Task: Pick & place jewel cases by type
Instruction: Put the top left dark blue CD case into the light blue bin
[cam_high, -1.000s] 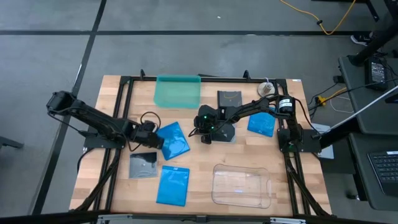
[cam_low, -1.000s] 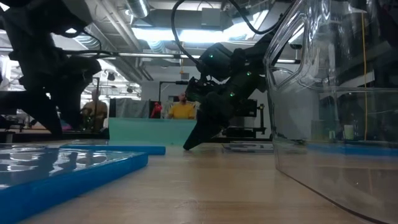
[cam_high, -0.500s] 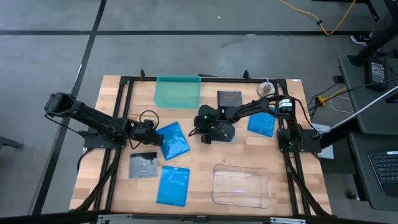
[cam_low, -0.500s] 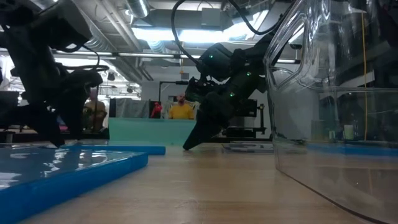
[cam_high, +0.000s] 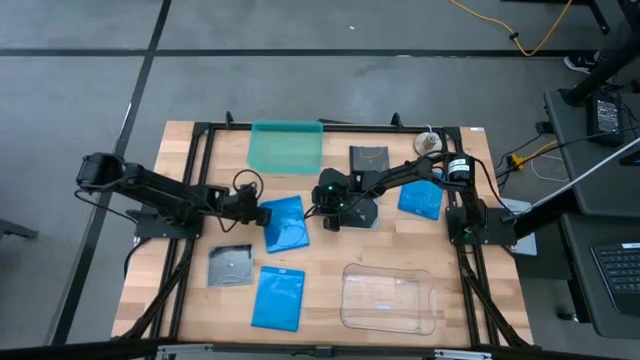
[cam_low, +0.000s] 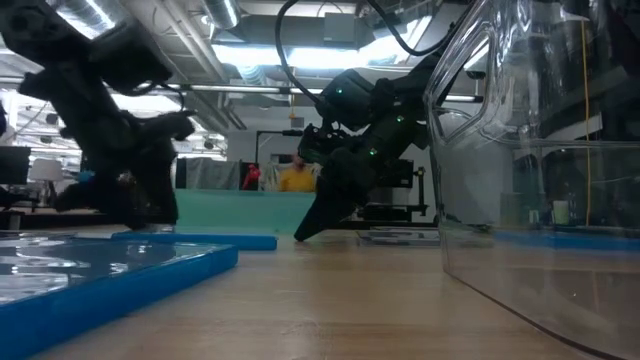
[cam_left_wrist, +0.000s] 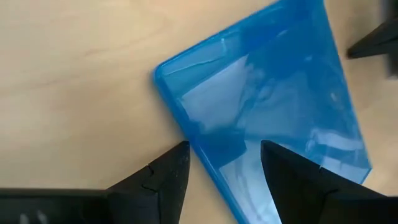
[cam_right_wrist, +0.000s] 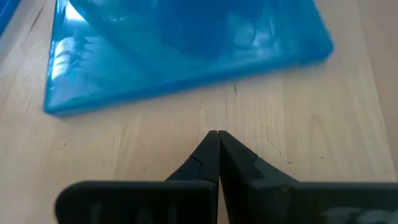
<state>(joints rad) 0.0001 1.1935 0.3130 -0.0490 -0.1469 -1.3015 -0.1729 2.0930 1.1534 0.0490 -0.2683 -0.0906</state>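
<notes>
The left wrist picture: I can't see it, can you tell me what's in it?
The left gripper has its two dark fingers open around the edge of a bright blue jewel case, which lies flat and slanted on the wooden table. A dark bit of the other arm shows at one corner.

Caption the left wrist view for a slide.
Left gripper, jaws open, straddling the edge of a blue jewel case lying on the wooden table.

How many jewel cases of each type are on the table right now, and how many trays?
Blue rectangular cases: 3
Dark square disc cases: 3
Teal tray: 1
Clear tray: 1
Total: 8
</notes>
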